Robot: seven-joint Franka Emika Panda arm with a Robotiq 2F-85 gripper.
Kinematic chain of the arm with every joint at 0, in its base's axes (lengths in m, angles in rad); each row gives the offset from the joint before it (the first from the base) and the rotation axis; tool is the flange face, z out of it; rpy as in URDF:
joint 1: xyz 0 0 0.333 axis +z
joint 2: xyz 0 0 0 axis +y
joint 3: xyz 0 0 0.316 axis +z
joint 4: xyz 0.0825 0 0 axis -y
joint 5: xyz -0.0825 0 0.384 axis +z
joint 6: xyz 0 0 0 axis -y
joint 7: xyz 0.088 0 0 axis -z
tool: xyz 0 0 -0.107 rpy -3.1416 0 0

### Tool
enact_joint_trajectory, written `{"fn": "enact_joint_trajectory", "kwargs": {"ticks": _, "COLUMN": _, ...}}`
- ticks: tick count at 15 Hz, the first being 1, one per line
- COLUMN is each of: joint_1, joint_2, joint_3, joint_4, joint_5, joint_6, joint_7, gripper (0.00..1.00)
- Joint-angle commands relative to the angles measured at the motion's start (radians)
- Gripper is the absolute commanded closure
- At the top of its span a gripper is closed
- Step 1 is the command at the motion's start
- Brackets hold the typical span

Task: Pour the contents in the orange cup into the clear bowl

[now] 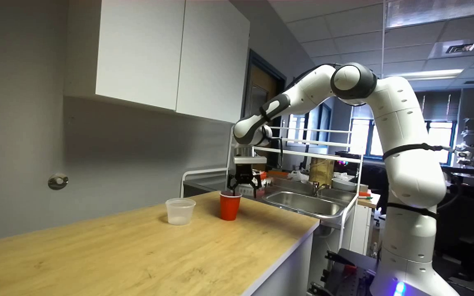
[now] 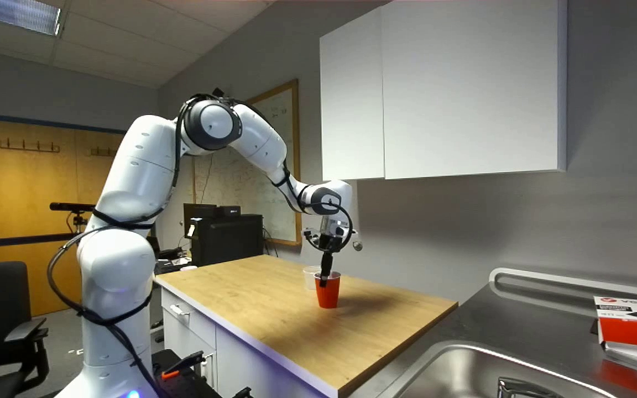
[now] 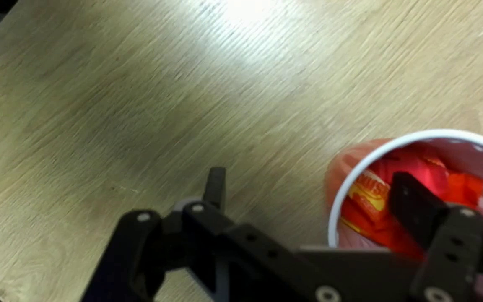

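The orange cup (image 1: 229,207) stands upright on the wooden counter in both exterior views (image 2: 328,294). In the wrist view the cup (image 3: 344,161) is at the right, its white rim partly cut off. The contents (image 3: 369,193), small red, orange and pink wrapped pieces, lie inside it. The clear bowl (image 1: 180,212) stands upright beside the cup; in an exterior view the bowl (image 2: 311,278) is partly behind the cup. My gripper (image 1: 244,191) is open, pointing down over the cup. In the wrist view (image 3: 309,178) one finger reaches inside the rim and the other is outside, the cup wall between them, apart from both.
The wooden counter (image 1: 109,255) ends beside a metal sink (image 1: 307,203). White wall cabinets (image 1: 171,57) hang above the counter, against the grey wall. A white rack (image 1: 303,153) stands by the sink. A red and white box (image 2: 633,326) lies beyond the sink.
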Motion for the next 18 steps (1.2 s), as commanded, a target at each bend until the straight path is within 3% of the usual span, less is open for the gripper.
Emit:
{"fn": "enact_joint_trajectory", "kwargs": {"ticks": 1, "joint_1": 0.001, "joint_2": 0.04, "joint_3": -0.013, "joint_4": 0.046, "joint_5": 0.035, "joint_6": -0.038, "joint_7": -0.012, "gripper": 0.02}}
{"fn": "enact_joint_trajectory", "kwargs": {"ticks": 2, "joint_1": 0.001, "joint_2": 0.047, "joint_3": -0.016, "joint_4": 0.048, "joint_5": 0.037, "joint_6": -0.039, "joint_7": -0.012, "gripper": 0.26}}
{"fn": "enact_joint_trajectory", "kwargs": {"ticks": 4, "joint_1": 0.002, "joint_2": 0.056, "joint_3": -0.019, "joint_4": 0.052, "joint_5": 0.039, "joint_6": -0.042, "joint_7": -0.012, "gripper": 0.3}}
{"fn": "enact_joint_trajectory", "kwargs": {"ticks": 12, "joint_1": 0.012, "joint_2": 0.052, "joint_3": -0.019, "joint_4": 0.079, "joint_5": 0.029, "joint_6": -0.081, "joint_7": -0.01, "gripper": 0.93}}
{"fn": "enact_joint_trajectory", "kwargs": {"ticks": 15, "joint_1": 0.014, "joint_2": 0.049, "joint_3": -0.019, "joint_4": 0.096, "joint_5": 0.029, "joint_6": -0.09, "joint_7": -0.007, "gripper": 0.98}}
{"fn": "enact_joint_trajectory", "kwargs": {"ticks": 18, "joint_1": 0.014, "joint_2": 0.046, "joint_3": -0.018, "joint_4": 0.115, "joint_5": 0.034, "joint_6": -0.097, "joint_7": -0.006, "gripper": 0.94}}
